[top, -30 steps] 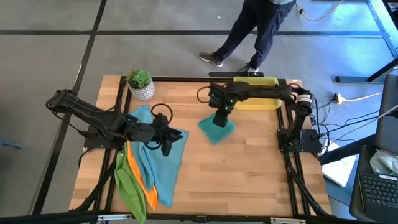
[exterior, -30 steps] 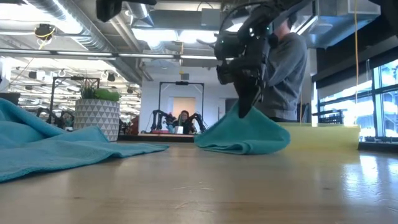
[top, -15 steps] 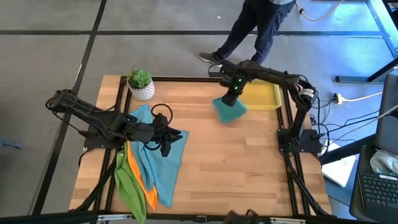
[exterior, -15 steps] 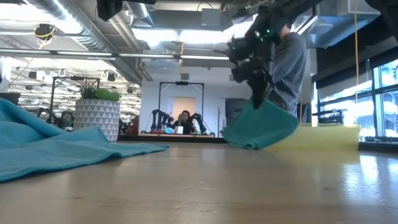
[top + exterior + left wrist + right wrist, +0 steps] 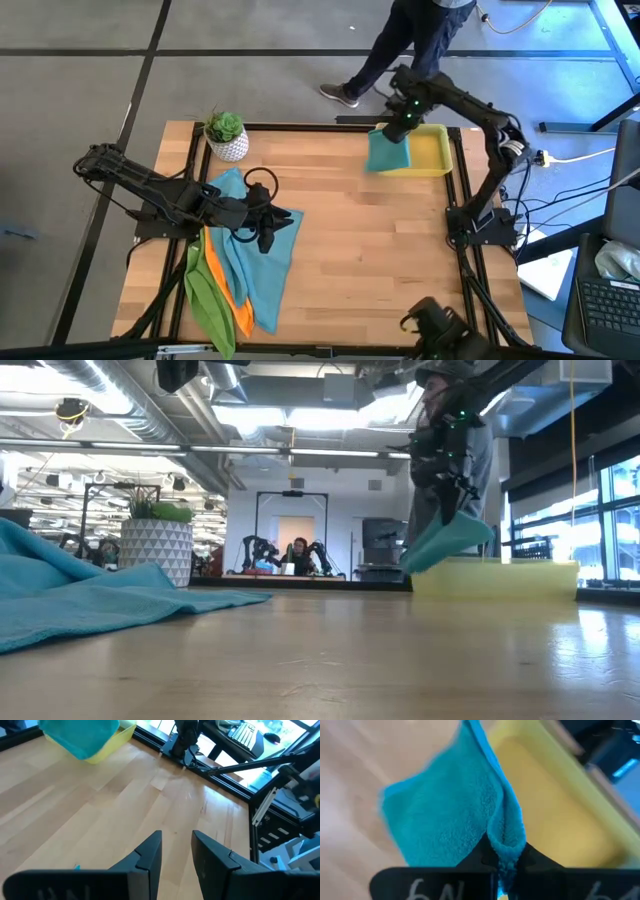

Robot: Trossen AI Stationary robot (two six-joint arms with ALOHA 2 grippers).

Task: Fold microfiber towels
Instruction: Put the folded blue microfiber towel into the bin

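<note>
the right gripper, jaws clamped on a folded teal towel, has carried it from mid-desk over the far yellow tray; stowing looks imminent. left gripper waits half-open, empty, over the pile.

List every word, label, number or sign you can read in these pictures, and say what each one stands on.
No text can be read for certain.
White marks on the right gripper's own dark body at the edge of the right wrist view: blurred and cut off, unreadable.
Folded teal towel, yellow tray, white planter, wooden table: no lettering visible.
Keyboard beside the table: keys too small to read.
</note>
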